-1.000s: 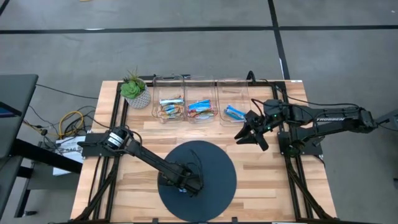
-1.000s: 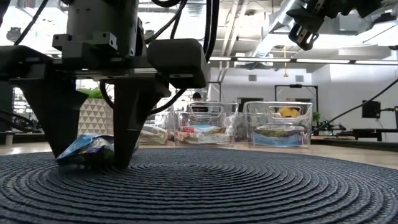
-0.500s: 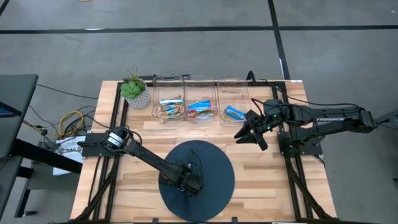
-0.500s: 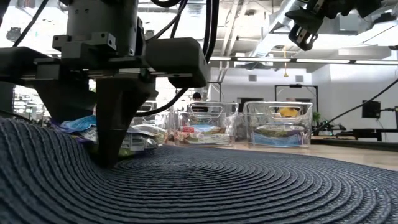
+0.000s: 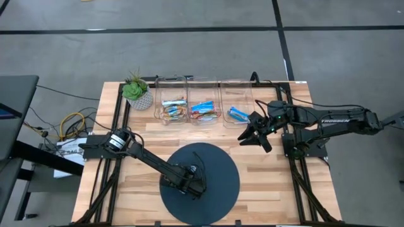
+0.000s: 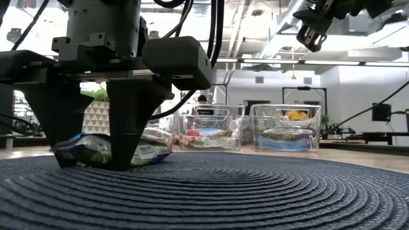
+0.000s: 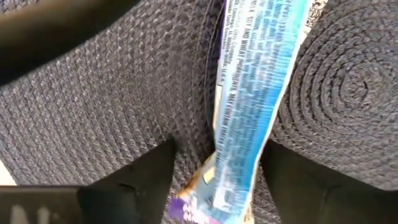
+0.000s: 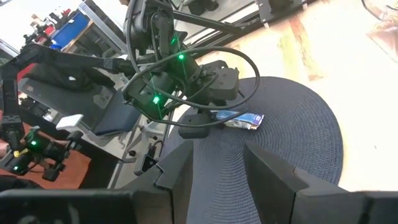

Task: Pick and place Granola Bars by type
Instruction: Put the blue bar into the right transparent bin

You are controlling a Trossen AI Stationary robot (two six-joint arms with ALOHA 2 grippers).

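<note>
I'm looking at the left gripper [image 6: 96, 163] sitting low on the round dark woven mat [image 5: 214, 195], over its left-centre part in the high view. Its fingers [image 6: 61, 137] are standing spread w/ tips down at the mat, one on each side of a granola bar [image 6: 105, 152]. That bar is lying flat on the mat betw. the fingers; wrist cam is showing a silvery light-blue wrapper [image 7: 255, 93] running lengthwise thru the gap, fingers [image 7: 143, 177] flanking it. I can't tell if the pads are actually touching the wrapper, so I'm not calling it a grip.

Right gripper [image 5: 254, 135] is hanging in the air off the mat, just beside the rightmost clear bin [image 5: 235, 108], near the table [image 5: 145, 135] right edge. Its fingers [image 8: 273, 171] are showing apart w/ nothing betw. them; from its wrist cam I'm seeing the left arm and the bar [image 8: 239, 119] on the mat farther off.

Three clear bins are lining up along the back of the table. Left bin [image 5: 172, 108] is holding multicoloured bars, middle bin [image 5: 203, 108] blue-and-orange ones, right bin a bright blue bar [image 5: 238, 114]. A small potted plant [image 5: 136, 92] is standing at the back-left corner, next to the left bin.
</note>
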